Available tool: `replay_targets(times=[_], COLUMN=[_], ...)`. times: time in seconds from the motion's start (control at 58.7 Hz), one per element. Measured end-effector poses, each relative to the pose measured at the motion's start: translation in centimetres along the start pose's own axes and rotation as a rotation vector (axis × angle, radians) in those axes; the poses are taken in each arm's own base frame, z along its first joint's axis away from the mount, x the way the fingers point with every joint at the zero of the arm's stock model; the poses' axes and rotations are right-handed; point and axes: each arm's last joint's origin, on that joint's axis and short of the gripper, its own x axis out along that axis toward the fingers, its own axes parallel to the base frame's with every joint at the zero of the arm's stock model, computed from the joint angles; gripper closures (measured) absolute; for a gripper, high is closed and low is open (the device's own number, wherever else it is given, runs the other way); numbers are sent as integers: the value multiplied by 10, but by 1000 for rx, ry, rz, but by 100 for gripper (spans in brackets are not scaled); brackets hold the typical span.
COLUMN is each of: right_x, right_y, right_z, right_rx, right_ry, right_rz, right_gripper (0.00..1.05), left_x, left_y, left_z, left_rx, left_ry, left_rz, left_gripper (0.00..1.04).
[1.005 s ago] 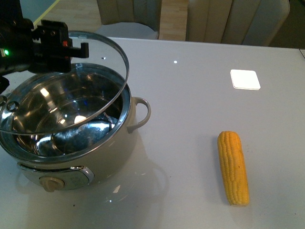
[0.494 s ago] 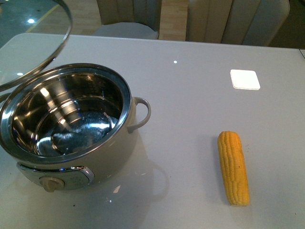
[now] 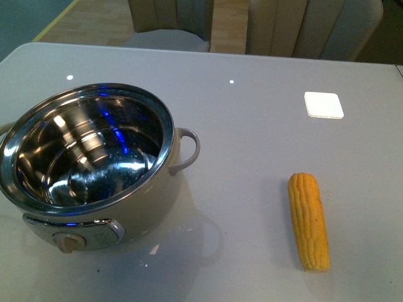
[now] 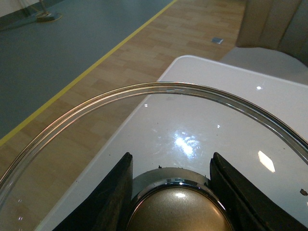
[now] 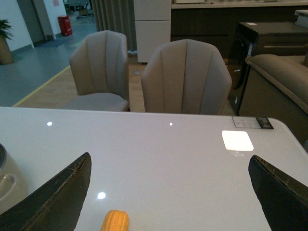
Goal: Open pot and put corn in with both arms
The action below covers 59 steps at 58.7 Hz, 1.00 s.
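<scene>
The cream pot [image 3: 88, 163] stands open at the table's left, its shiny steel inside bare. The yellow corn [image 3: 308, 220] lies on the table to its right, lengthwise toward me. Neither arm shows in the front view. In the left wrist view my left gripper [image 4: 171, 185] is shut on the bronze knob [image 4: 178, 211] of the glass pot lid [image 4: 159, 89], held above the table's corner. In the right wrist view my right gripper [image 5: 171, 192] stands wide open above the table, and the corn's tip [image 5: 115, 221] shows just between the fingers near the picture's edge.
A white square pad [image 3: 323, 104] lies on the table at the back right. Two beige chairs [image 5: 185, 77] stand behind the table's far edge. The pot's side handle [image 3: 186, 151] sticks out toward the corn.
The left gripper lifted the glass lid off the pot, up and to the left, out of the front view. Pot and corn have not moved.
</scene>
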Motion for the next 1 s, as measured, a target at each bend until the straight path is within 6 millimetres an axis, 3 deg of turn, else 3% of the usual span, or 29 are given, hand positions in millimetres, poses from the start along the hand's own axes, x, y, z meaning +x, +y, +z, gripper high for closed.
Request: replay_targets(times=[0.153, 0.562, 1.005], right_x=[0, 0, 0], right_y=[0, 0, 0], right_z=[0, 0, 0], right_rx=[0, 0, 0], right_ry=[0, 0, 0], right_rz=[0, 0, 0], right_gripper=[9, 9, 9], left_x=[11, 31, 67], left_y=[20, 30, 34], left_z=[-34, -107, -131], left_rx=[-16, -48, -43], left_ry=[41, 149, 127], left_rz=[42, 42, -14], left_gripper=[63, 63, 63])
